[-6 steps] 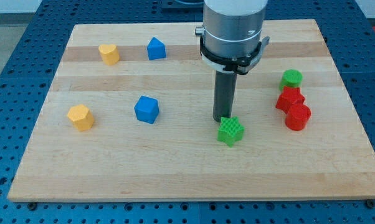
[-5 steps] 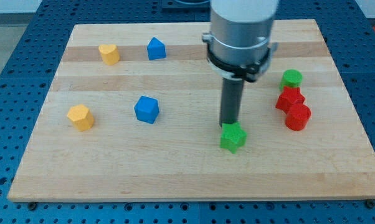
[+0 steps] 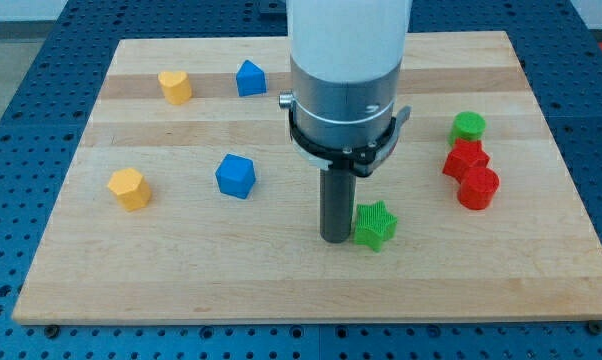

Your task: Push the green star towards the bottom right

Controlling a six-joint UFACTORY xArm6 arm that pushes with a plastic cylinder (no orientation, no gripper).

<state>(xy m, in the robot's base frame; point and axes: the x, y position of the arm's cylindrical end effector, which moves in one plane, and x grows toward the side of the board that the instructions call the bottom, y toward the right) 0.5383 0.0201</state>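
The arm's dark rod stood on the wooden board (image 3: pixel 71 255) with the tip (image 3: pixel 333 239) just at the view's left side of the green star (image 3: pixel 374 224), touching it or very nearly so; the exact contact could not be made out. The tool was a bare rod with nothing to spread or pinch, and it held nothing. The green star lay a little right of the board's middle, toward the view's bottom, well apart from the green cylinder (image 3: pixel 468 126) and the two red blocks (image 3: pixel 471 172) at the view's right.

The star looked small, light and rigid, likely to slide readily on the smooth wood and to spin if struck on one of its points. Contact on its upper-left side, in line with its centre, appeared the soundest way to send it toward the bottom right.
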